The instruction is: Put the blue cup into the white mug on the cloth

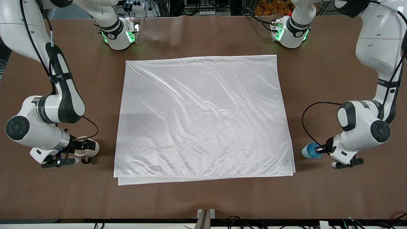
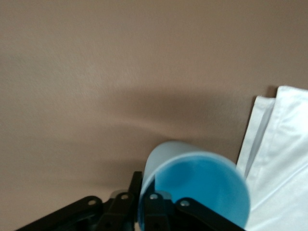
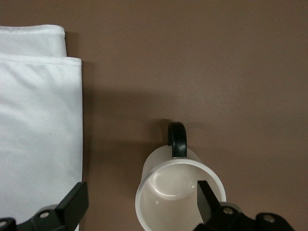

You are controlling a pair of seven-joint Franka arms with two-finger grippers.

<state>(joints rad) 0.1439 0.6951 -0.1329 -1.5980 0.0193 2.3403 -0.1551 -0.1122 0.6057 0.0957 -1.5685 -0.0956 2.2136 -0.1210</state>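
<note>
The white cloth (image 1: 203,117) lies spread in the middle of the table. The blue cup (image 1: 309,150) is just off the cloth's near corner toward the left arm's end. My left gripper (image 1: 320,149) is shut on its wall, one finger inside and one outside; the left wrist view shows the gripper (image 2: 144,182) and the cup (image 2: 202,187). The white mug (image 1: 89,148) stands on the table beside the cloth toward the right arm's end. My right gripper (image 1: 79,150) is open at it (image 3: 140,192): both fingers are still above the mug (image 3: 173,192), one over its mouth, the other off to its side.
The cloth's folded edges show in the left wrist view (image 2: 284,159) and the right wrist view (image 3: 38,120). The mug's black handle (image 3: 176,139) points away from my right gripper. Bare brown table (image 1: 203,197) surrounds the cloth. Both arm bases stand along the table's edge farthest from the front camera.
</note>
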